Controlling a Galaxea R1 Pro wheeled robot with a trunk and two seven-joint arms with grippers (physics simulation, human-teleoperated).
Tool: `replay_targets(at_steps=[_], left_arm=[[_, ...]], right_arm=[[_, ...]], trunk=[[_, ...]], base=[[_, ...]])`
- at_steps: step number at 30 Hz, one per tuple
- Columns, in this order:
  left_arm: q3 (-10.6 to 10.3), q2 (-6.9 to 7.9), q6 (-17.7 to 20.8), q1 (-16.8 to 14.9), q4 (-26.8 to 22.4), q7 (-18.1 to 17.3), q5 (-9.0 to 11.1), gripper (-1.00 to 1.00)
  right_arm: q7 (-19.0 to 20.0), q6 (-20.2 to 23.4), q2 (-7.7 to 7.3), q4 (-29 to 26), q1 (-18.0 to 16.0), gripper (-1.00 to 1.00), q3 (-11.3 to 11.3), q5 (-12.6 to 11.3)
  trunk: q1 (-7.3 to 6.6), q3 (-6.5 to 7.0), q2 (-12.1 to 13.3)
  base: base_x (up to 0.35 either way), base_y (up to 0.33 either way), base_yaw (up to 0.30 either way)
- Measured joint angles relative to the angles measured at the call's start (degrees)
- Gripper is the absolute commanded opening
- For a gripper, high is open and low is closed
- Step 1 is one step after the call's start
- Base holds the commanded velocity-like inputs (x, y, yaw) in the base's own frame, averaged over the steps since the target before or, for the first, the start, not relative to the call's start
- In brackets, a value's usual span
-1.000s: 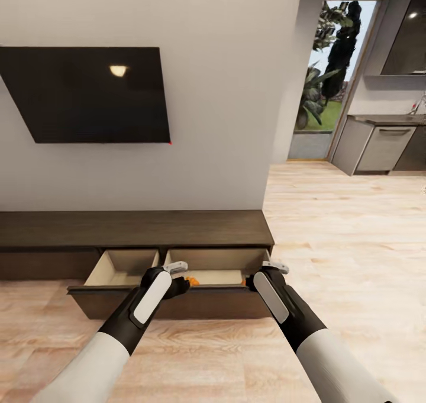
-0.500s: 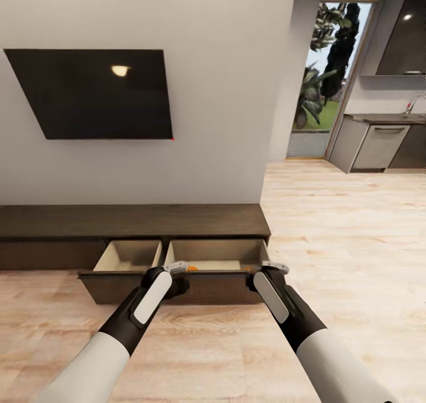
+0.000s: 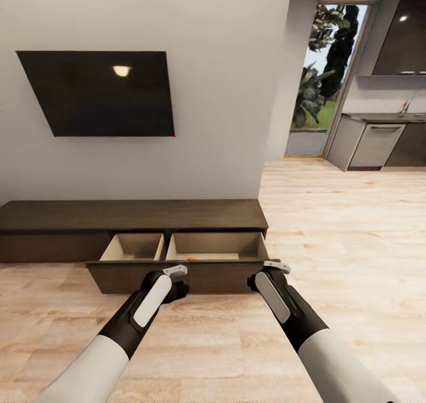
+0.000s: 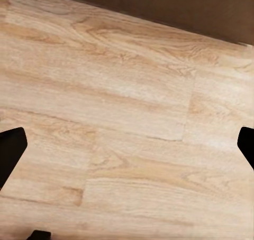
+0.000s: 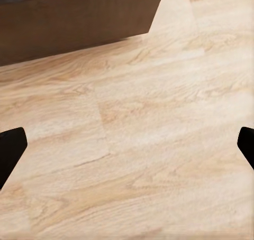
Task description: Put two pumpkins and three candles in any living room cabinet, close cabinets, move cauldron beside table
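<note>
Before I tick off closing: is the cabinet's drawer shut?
No, the cabinet has its drawer pulled out, pale interior showing.

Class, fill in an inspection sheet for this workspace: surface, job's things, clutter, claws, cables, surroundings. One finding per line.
Surface: pale wood floor, bare in both wrist views.
Job's things: cabinet against the wall, drawer pulled out; a bit of orange inside its right compartment, left compartment looks bare.
Clutter: nothing seen.
Claws: left claw open over the floor; right claw open over the floor, both short of the drawer front.
Cables: nothing seen.
Surroundings: TV on the wall, kitchen units and a doorway with plants beyond.
</note>
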Motion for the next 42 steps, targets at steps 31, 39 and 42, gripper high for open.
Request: replay_targets(at_steps=[31, 39, 42], left_arm=[[-0.1, 0.46, 0.1, 0.0, 0.1, -0.1, 0.0, 1.00], [-0.1, 0.46, 0.1, 0.0, 0.1, -0.1, 0.1, 1.00], [-0.1, 0.48, 0.0, 0.0, 0.1, 0.0, 0.0, 1.00]], right_arm=[[0.0, 0.2, 0.09, 0.1, 0.4, 1.00, 0.4, 0.0], [0.0, 0.2, 0.20, 0.1, 0.4, 1.00, 0.4, 0.0], [0.0, 0.2, 0.22, 0.1, 0.4, 1.00, 0.4, 0.0]], trunk=[[1.32, -1.07, -2.4], [1.98, -1.61, -3.6], [2.63, -2.15, -4.8]], base=[[-0.108, 0.000, 0.000], [-0.129, 0.000, 0.000], [-0.046, 0.000, 0.000]])
